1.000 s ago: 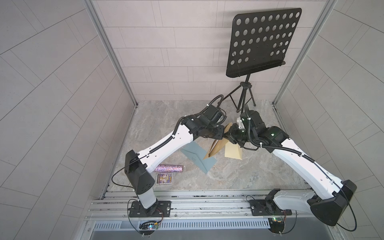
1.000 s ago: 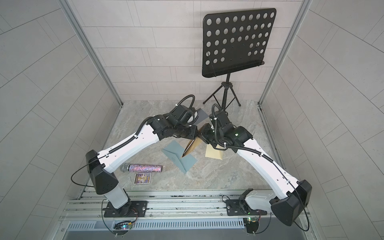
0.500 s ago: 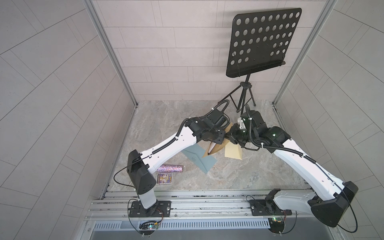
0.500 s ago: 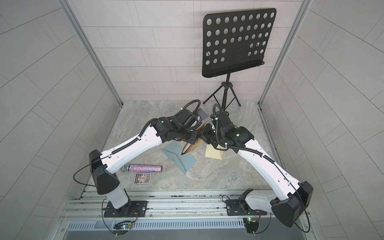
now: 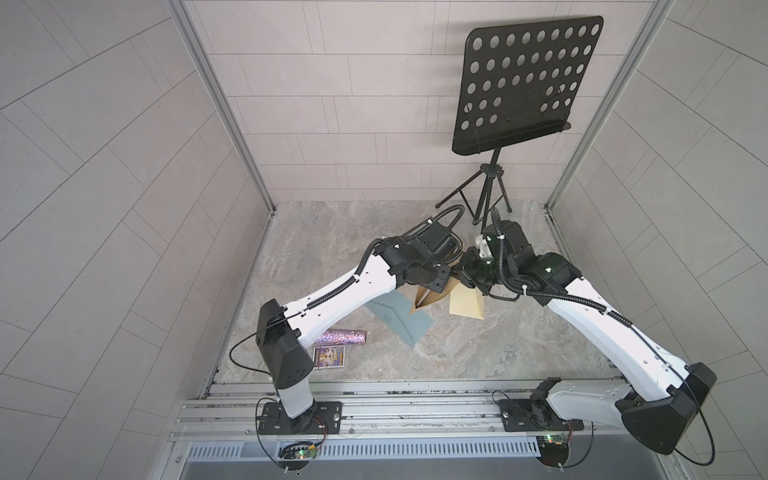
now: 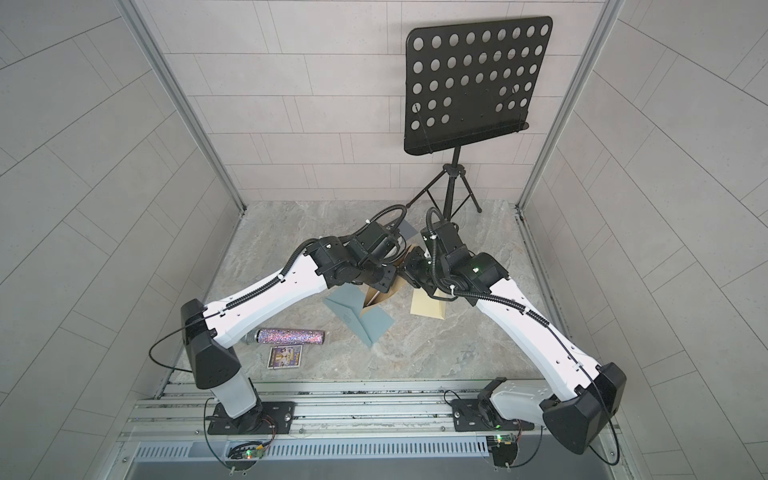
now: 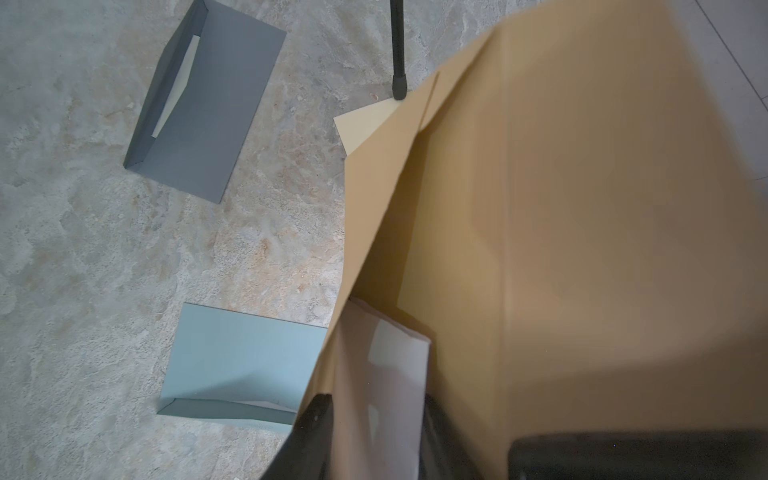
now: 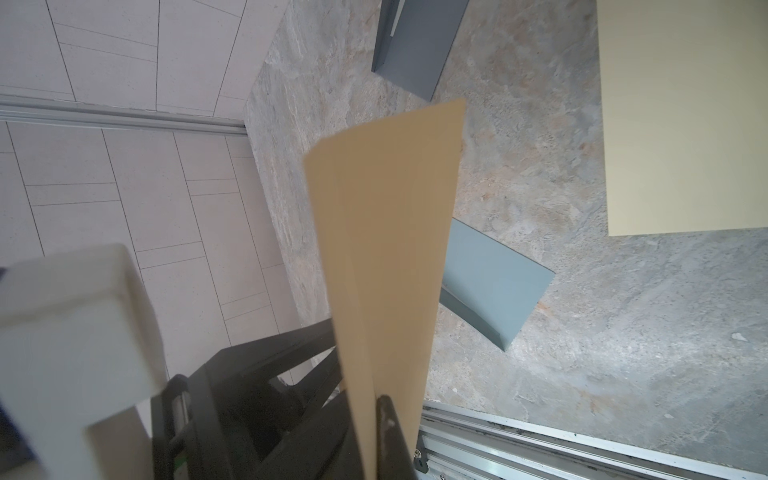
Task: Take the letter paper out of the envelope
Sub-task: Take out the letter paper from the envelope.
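In the brown envelope, letter paper mostly hidden
The right gripper clamps it; the left gripper, tips in view, straddles the paper unclenched, closer than before.

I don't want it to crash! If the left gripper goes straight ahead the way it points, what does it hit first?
Most likely the white letter paper, which lies between the jaws of the left gripper, inside the open brown envelope. Nothing shows nearer, though depth is hard to judge.
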You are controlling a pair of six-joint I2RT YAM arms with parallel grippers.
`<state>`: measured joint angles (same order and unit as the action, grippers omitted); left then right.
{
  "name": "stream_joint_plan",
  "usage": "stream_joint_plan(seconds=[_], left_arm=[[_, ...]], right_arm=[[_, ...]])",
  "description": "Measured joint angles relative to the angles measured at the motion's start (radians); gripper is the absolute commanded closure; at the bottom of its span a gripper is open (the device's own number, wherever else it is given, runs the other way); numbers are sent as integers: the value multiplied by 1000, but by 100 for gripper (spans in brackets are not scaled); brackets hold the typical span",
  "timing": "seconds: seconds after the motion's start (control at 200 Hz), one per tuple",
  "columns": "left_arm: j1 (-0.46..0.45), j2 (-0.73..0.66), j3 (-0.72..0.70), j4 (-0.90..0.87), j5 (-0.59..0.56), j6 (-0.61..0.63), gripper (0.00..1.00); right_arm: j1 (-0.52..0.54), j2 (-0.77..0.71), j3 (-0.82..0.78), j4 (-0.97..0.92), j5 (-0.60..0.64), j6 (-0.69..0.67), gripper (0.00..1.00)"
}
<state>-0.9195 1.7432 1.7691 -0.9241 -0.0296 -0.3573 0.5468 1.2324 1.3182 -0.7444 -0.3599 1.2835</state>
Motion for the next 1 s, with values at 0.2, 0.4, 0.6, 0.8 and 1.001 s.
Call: stream_joint_plan(seconds=[0.2, 0.4, 0.6, 0.8, 1.001], left_arm=[[-7, 6, 0, -12, -38, 21, 100], [-8, 8, 32, -16, -41, -1, 100], [-6, -33, 43, 47, 30, -88, 100], [16, -101, 42, 147, 143, -179, 100], [84, -218, -72, 306, 219, -307, 100]], right_arm=[[-7, 0, 0, 0, 2, -1, 100], [-24, 0, -2, -7, 13, -27, 100], [-83, 0, -12, -27, 34, -82, 100], [-144, 14, -12, -43, 77, -140, 100], [-273, 25, -26, -60, 167, -182, 100]])
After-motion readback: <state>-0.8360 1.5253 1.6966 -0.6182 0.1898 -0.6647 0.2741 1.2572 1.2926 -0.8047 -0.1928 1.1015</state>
